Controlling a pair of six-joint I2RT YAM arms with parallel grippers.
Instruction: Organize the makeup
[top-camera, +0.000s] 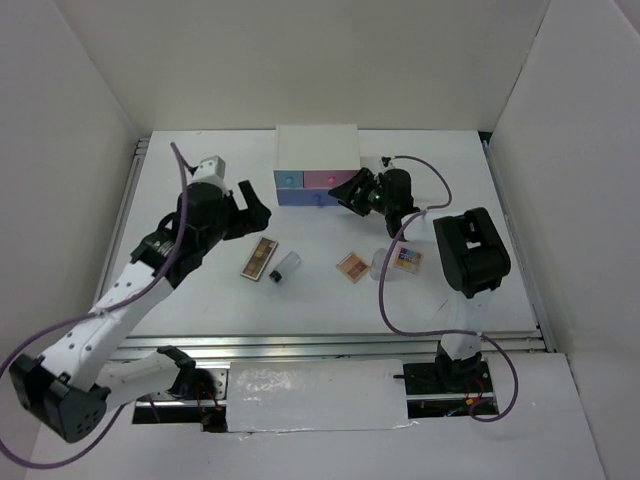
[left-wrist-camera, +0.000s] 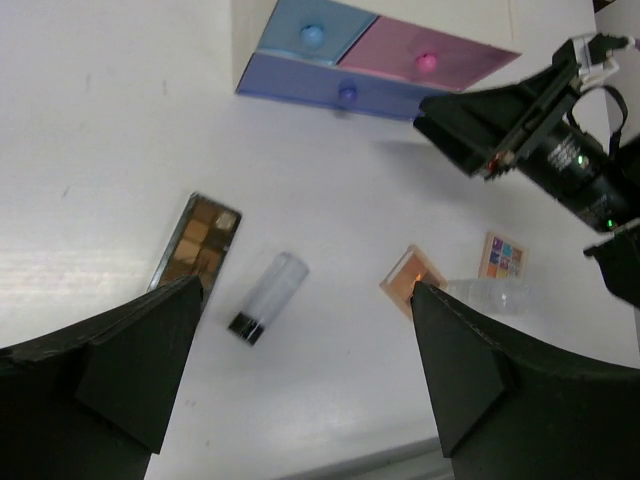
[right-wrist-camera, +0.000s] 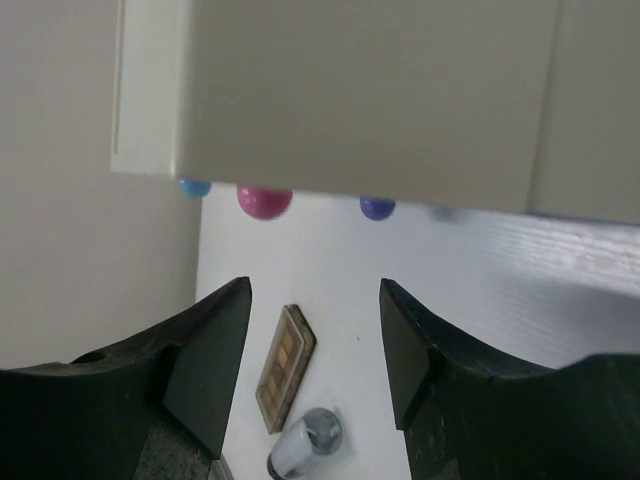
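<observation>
The makeup lies loose mid-table. A long brown palette (top-camera: 260, 258) rests beside a clear bottle with a black cap (top-camera: 284, 267). Further right are a pinkish square palette (top-camera: 352, 266), a second clear bottle (top-camera: 384, 263) and a multicolour palette (top-camera: 407, 260). My left gripper (top-camera: 258, 208) hovers above the brown palette (left-wrist-camera: 200, 238) and the capped bottle (left-wrist-camera: 268, 297), open wide and empty. My right gripper (top-camera: 345, 193) is open and empty, close in front of the drawer box (top-camera: 316, 145), with the pink knob (right-wrist-camera: 264, 200) and purple knob (right-wrist-camera: 376, 207) just ahead.
The white box has blue (left-wrist-camera: 312, 35), pink (left-wrist-camera: 427, 60) and purple (left-wrist-camera: 347, 93) drawers, all shut, at the back centre. White walls enclose the table on three sides. The right arm's purple cable (top-camera: 382, 290) loops over the table beside the right-hand palettes.
</observation>
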